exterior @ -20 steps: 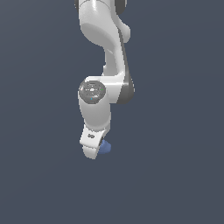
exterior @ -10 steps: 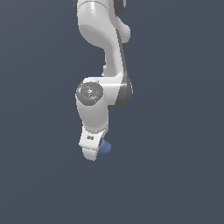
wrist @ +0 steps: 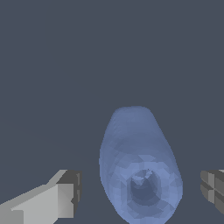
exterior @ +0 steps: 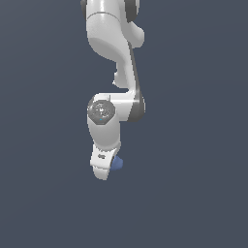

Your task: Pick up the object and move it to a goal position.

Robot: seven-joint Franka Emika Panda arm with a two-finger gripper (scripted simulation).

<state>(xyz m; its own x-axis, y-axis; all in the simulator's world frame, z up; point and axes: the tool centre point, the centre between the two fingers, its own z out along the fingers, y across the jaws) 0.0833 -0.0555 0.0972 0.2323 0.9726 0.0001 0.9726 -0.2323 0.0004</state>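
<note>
The object is a small matte blue lump [wrist: 138, 166] with a tapered shape and a round hollow at one end. In the wrist view it lies between my two fingers, one finger [wrist: 65, 197] on one side and the other [wrist: 214, 186] at the opposite edge, with gaps on both sides. My gripper [wrist: 140, 192] is open around it. In the exterior view the white hand [exterior: 104, 162] hangs low over the grey floor and hides most of the object [exterior: 117, 164], which peeks out at the exterior view's right of the hand.
The white arm [exterior: 114, 58] comes down from the top of the exterior view. A plain dark grey floor [exterior: 193, 193] fills everything else.
The wrist and hand have shifted slightly in the exterior view, lowering a little around the blue object. The object has stayed in place.
</note>
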